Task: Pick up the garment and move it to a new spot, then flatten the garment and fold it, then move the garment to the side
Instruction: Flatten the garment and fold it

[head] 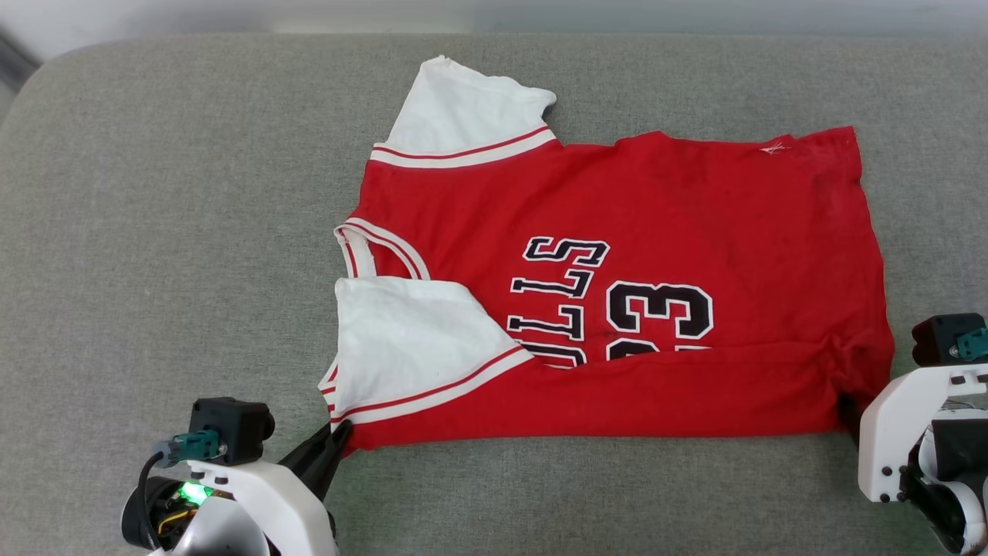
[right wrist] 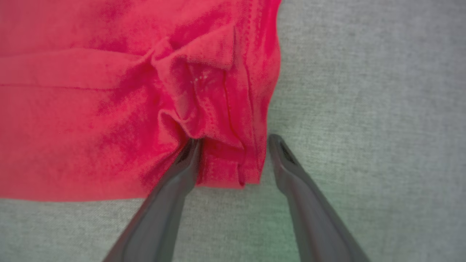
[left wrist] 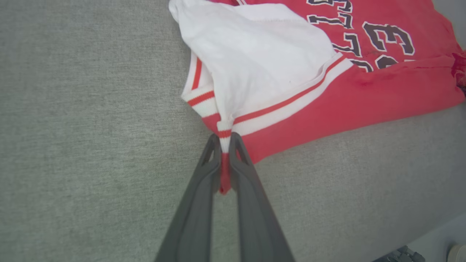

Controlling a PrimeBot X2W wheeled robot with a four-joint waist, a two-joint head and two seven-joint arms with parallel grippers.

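Note:
The garment, a red jersey with white sleeves and black "BULLS 23" print, lies spread on the grey cushion, its near edge folded up over part of the print. My left gripper is shut on the garment's near left corner, where striped trim is pinched between the two dark fingers. At the near right corner my right gripper stands open, its fingers straddling the bunched red hem; one finger is tucked under a fold. In the head view the right fingertips are hidden behind the garment's corner.
A grey upholstered surface runs under everything, with bare fabric to the left, near side and far right of the garment. Its rounded far edge meets a pale wall. The white right arm housing sits at the lower right.

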